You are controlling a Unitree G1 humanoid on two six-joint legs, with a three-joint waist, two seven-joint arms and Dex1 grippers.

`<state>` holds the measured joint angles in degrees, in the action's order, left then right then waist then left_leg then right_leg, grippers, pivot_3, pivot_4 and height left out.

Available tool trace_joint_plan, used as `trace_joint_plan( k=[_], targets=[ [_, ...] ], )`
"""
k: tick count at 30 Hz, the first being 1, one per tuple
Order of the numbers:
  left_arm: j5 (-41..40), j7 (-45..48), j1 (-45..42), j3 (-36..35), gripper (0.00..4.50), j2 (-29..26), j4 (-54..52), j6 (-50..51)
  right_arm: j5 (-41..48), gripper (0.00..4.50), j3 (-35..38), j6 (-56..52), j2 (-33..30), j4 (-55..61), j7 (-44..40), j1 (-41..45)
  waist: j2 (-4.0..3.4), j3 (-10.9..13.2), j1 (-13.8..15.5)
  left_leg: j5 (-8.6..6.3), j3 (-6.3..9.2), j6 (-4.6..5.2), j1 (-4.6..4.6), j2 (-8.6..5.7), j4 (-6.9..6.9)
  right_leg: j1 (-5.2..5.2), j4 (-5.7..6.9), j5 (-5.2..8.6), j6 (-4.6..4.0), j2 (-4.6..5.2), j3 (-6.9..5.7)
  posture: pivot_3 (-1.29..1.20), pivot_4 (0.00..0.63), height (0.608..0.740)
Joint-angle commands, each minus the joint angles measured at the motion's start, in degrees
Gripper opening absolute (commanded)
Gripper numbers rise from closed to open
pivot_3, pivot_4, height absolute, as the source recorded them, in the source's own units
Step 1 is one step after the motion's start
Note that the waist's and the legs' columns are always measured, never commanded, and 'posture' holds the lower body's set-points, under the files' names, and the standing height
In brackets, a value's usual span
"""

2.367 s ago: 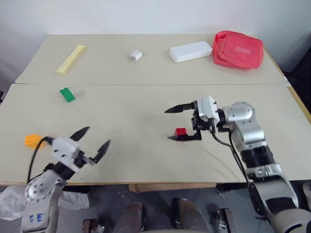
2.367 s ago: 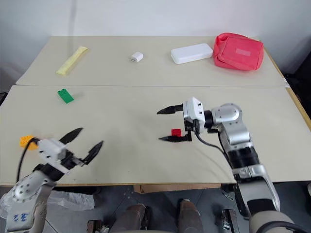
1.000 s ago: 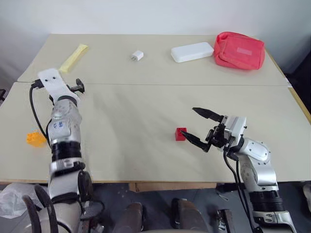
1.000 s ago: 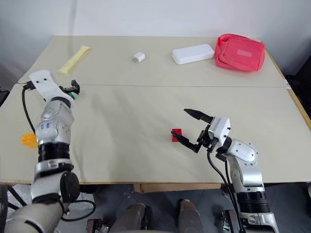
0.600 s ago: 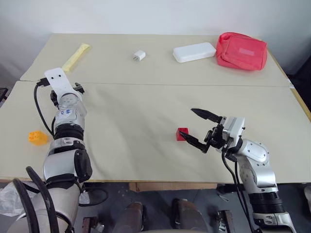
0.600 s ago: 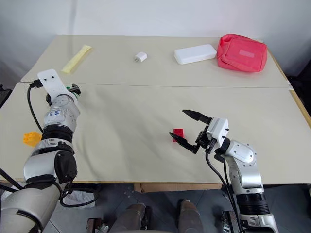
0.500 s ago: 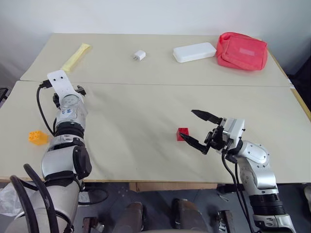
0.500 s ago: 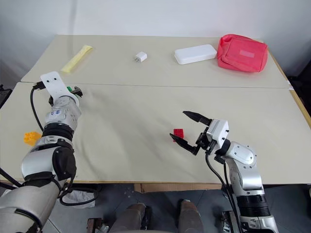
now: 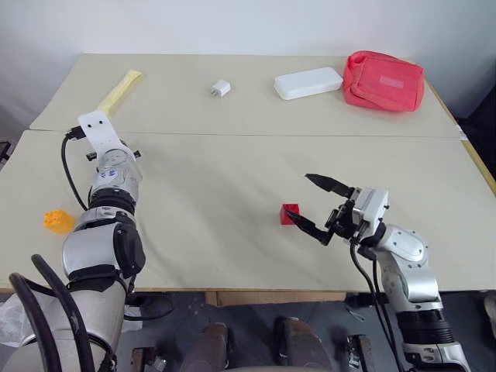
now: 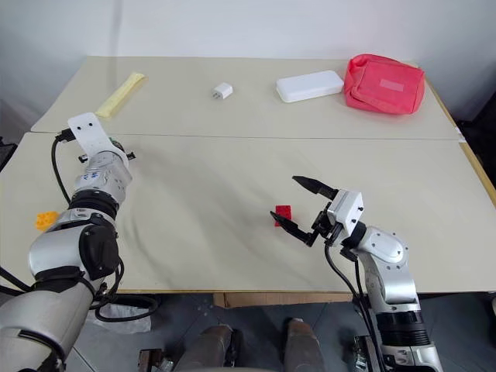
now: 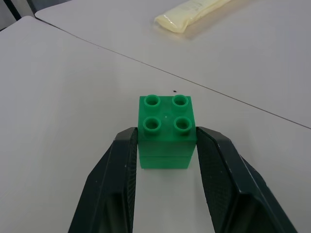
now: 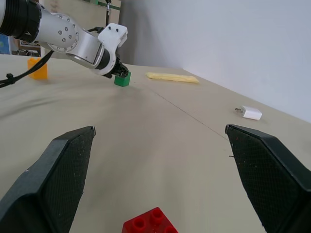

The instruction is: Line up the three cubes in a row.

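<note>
Three blocks sit well apart on the desk (image 9: 232, 256); left tool (image 11: 165, 160) clenched on green block (image 11: 166, 131) near the seam; right tool (image 9: 316, 206) released beside red block (image 9: 290, 214); orange block (image 9: 56, 221) near left edge.

We had silver, rounded arm casings with black joint bands, white wrist blocks, and black cables looping beside each forearm. Each tool, left tool (image 11: 165, 160) and right tool (image 9: 316, 204), had two black, textured, tapering fingers.

red cube (image 10: 284, 213) — beside right hand (image 10: 297, 205), spread
</note>
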<state>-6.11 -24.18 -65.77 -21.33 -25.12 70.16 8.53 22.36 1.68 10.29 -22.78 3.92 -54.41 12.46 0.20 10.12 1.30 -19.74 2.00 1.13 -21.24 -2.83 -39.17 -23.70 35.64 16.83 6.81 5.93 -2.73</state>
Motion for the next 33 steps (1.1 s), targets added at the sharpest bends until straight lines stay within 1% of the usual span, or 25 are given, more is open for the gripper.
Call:
trace_joint_plan(
  k=[1,3,7,8,9,10,11,12,13,15,17,20,22,23,26,29,33],
  targets=[
    [0.08,0.52,0.44,0.5,1.45,-1.3,-2.63,-1.07,0.35,4.5,0.05,1.68,0.16,0.4,-0.15,0.43,0.0,0.0,-0.01,0.0,0.0,0.0,0.0,0.0,0.0,0.0,0.0,0.0,0.0,0.0,0.0,0.0,0.15,0.74],
    [0.09,1.45,1.05,0.64,1.45,-1.35,-3.52,-1.63,0.34,4.5,-0.08,1.76,0.05,0.18,-0.24,0.33,0.0,0.0,-0.03,0.0,0.0,0.0,0.0,-0.01,0.0,0.0,0.0,0.0,0.0,0.01,0.0,0.0,0.15,0.74],
    [-1.48,10.42,4.0,1.19,1.45,-0.6,-10.66,-3.52,0.26,4.5,-0.2,1.98,-0.23,-0.14,-0.48,-0.14,0.0,0.0,-0.1,0.0,-0.01,0.0,0.0,0.0,-0.01,0.0,0.01,0.0,0.0,0.01,-0.02,0.0,0.15,0.74],
    [-2.93,15.5,5.83,1.37,1.45,-0.42,-14.75,-4.17,0.09,4.5,-0.1,2.12,-0.29,-0.19,-0.36,-0.32,0.0,0.0,-0.12,0.0,-0.01,0.0,0.0,0.0,-0.02,0.0,0.01,0.0,0.0,0.01,-0.03,0.0,0.15,0.74],
    [-5.44,23.68,8.91,2.0,1.45,-0.76,-21.21,-4.03,0.06,4.5,0.01,2.22,-0.43,-0.18,-0.4,-0.58,0.0,0.0,-0.17,0.0,-0.02,0.0,0.0,0.0,-0.02,0.0,0.02,0.0,0.0,0.02,-0.02,0.0,0.15,0.74],
    [-11.18,35.4,12.72,2.22,1.45,-1.24,-29.54,-0.84,0.0,4.5,0.2,2.41,-0.61,-0.15,-0.39,-0.87,0.0,0.0,-0.28,0.0,-0.03,0.0,0.0,0.01,-0.01,0.0,0.02,0.0,0.0,0.03,-0.03,0.0,0.15,0.74],
    [-15.31,43.33,15.46,2.28,1.45,-1.6,-35.43,1.85,-0.03,4.5,0.33,2.55,-0.73,-0.12,-0.38,-1.06,-0.01,0.0,-0.56,0.0,-0.03,0.0,0.0,0.02,0.0,0.0,0.01,0.0,0.0,0.04,-0.05,0.0,0.15,0.74],
    [-17.71,48.61,18.36,2.58,1.45,-2.9,-40.83,3.72,0.08,4.5,0.56,2.57,-0.98,0.11,-0.41,-1.39,-0.01,0.0,-0.63,0.0,-0.04,0.0,0.0,0.03,0.0,0.0,0.0,0.0,-0.01,0.14,-0.03,0.0,0.15,0.74],
    [-18.76,52.98,20.75,3.04,1.45,-4.7,-44.41,4.51,0.1,4.5,0.78,2.6,-1.31,0.37,-0.45,-1.71,-0.01,0.0,-0.96,0.0,-0.01,0.0,0.0,0.03,-0.01,0.01,0.01,0.0,-0.01,0.3,-0.06,0.0,0.15,0.74],
    [-22.01,66.01,25.44,5.07,1.45,-10.28,-50.79,8.64,0.55,4.5,2.04,2.39,-3.03,1.33,-0.99,-2.81,-0.01,0.0,-1.51,0.0,-0.01,0.01,-0.01,0.03,-0.01,0.02,-0.02,0.0,-0.01,0.37,-0.05,0.0,0.15,0.74],
    [-24.26,76.44,28.22,7.45,1.45,-14.52,-54.31,11.67,1.34,4.5,3.69,1.92,-5.09,2.42,-1.36,-4.14,-0.02,0.0,-1.67,0.0,-0.01,0.01,0.01,0.06,0.0,0.01,-0.01,0.02,-0.05,0.36,-0.04,0.0,0.15,0.74],
    [-20.81,89.61,30.06,13.52,1.45,-19.13,-54.34,6.74,3.18,4.5,6.75,0.81,-8.92,3.81,-2.8,-7.12,-0.07,0.0,-1.31,0.01,-0.02,0.02,0.06,0.06,0.0,0.09,-0.02,0.04,-0.07,0.37,-0.04,0.0,0.15,0.74],
    [-18.03,95.75,29.28,17.69,1.45,-20.15,-52.24,3.82,4.21,4.5,8.41,0.26,-11.3,4.39,-4.18,-9.38,-0.09,-0.01,-0.88,0.03,0.05,0.05,0.13,0.01,0.0,0.23,-0.06,0.04,-0.07,0.41,-0.04,0.0,0.15,0.74],
    [-16.31,98.12,28.46,19.81,1.45,-19.83,-50.83,1.56,4.64,4.5,9.16,0.14,-12.39,4.64,-4.98,-10.58,-0.09,-0.01,-0.47,0.04,0.08,0.09,0.11,-0.01,-0.01,0.25,-0.07,0.03,-0.07,0.42,-0.04,0.0,0.15,0.74],
    [-12.64,102.28,24.99,24.62,1.45,-15.91,-45.42,-4.72,5.47,4.5,10.46,-0.42,-14.67,5.62,-6.47,-13.22,-0.08,-0.01,0.26,0.07,0.07,0.17,0.08,-0.1,-0.01,0.24,-0.06,0.02,-0.05,0.35,-0.04,0.0,0.15,0.74],
    [-9.09,105.28,21.39,28.17,1.45,-10.97,-38.2,-10.94,6.57,4.5,10.43,-3.38,-16.68,7.99,-7.31,-14.96,-0.08,0.0,0.3,0.12,0.06,0.28,0.03,-0.24,-0.01,0.22,-0.03,-0.01,0.01,0.37,-0.06,0.0,0.15,0.74],
    [-5.45,106.97,16.82,30.62,1.45,-5.44,-28.65,-17.91,8.01,4.5,10.73,-6.46,-17.45,11.95,-6.66,-16.83,-0.05,0.02,0.04,0.12,0.03,0.34,0.01,-0.28,-0.01,0.19,-0.02,-0.02,0.04,0.37,-0.12,0.0,0.15,0.74]
  ],
)
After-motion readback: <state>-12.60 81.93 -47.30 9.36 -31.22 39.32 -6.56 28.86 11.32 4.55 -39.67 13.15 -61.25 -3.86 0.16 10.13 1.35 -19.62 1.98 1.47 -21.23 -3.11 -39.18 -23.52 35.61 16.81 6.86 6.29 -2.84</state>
